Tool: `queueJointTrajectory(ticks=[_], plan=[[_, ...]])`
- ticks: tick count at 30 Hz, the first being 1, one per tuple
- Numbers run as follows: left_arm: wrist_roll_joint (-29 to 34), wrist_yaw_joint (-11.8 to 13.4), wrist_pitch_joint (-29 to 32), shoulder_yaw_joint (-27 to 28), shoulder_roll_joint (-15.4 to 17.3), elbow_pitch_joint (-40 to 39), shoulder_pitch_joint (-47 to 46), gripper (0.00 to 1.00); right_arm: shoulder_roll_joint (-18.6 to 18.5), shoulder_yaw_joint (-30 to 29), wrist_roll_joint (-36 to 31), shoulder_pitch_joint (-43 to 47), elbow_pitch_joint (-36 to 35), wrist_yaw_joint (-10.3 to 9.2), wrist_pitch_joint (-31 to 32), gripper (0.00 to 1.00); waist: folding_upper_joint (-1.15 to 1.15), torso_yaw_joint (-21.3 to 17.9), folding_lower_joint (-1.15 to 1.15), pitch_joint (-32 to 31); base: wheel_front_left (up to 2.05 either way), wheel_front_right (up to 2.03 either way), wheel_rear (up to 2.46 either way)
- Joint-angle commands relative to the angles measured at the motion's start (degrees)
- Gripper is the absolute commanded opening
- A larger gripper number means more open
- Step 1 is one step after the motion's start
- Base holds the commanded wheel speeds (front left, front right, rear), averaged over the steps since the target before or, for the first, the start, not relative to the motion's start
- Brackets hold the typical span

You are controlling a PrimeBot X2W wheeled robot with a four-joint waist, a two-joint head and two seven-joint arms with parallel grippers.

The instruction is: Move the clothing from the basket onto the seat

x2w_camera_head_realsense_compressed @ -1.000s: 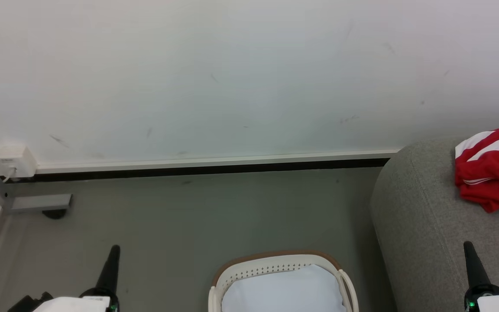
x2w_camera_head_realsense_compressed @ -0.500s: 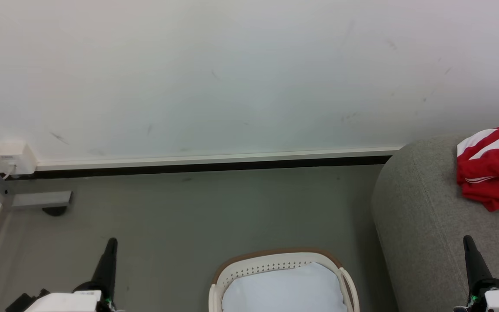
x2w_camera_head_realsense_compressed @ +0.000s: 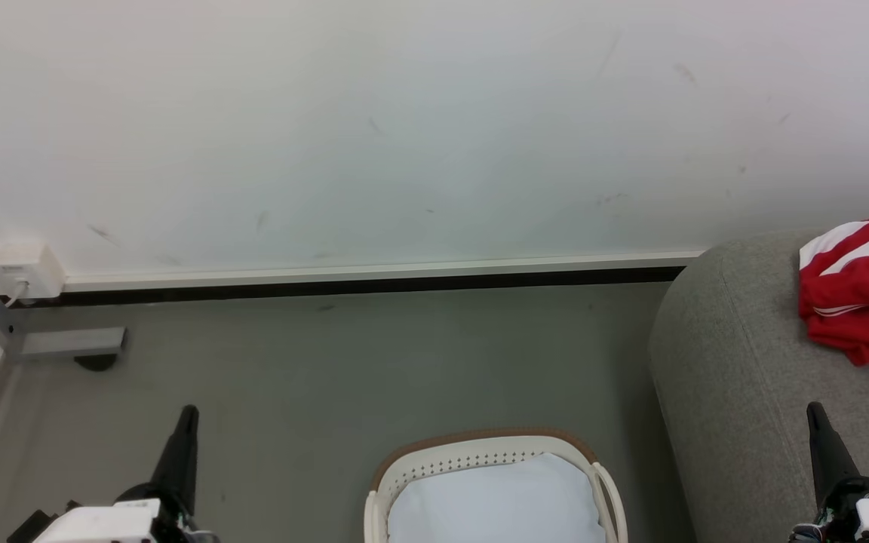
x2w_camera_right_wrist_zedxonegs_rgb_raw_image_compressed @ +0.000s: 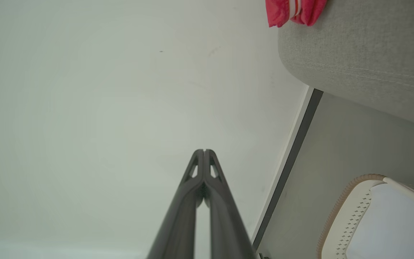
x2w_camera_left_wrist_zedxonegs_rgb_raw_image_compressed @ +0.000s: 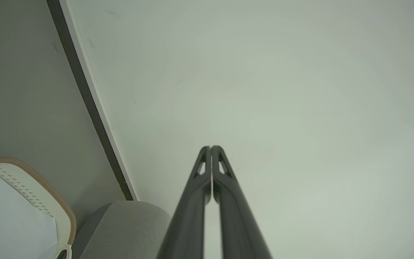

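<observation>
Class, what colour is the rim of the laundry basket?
Brown, on a cream-white basket; the rim shows best in the head view.

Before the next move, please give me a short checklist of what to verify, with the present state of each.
1. Left claw shut, holding nothing: ok.
2. Right claw shut, holding nothing: ok.
3. Red clothing lies on the seat: ok.
4. Basket free of red clothing: cannot tell; a white cloth covers what shows of its inside.
</observation>
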Motion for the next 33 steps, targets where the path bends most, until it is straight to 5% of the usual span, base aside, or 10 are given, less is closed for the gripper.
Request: queueJointTrajectory(ticks=[1, 33], plan=[[-1.0, -0.4, 0.4, 0.3, 0.1, -0.2, -0.8, 0.00, -0.5, -0.2, 1.3, -1.0, -0.4, -0.11, 0.4, 0.00, 0.00, 0.0, 0.00, 0.0, 0.00, 0.00, 0.00], [-2.5, -0.5, 0.8, 0.5, 0.1, -0.2, -0.8, 0.00, -0.5, -0.3, 2.5, -1.0, -0.4, -0.12, 0.8, 0.00, 0.00, 0.1, 0.00, 0.2, 0.00, 0.00, 0.00]])
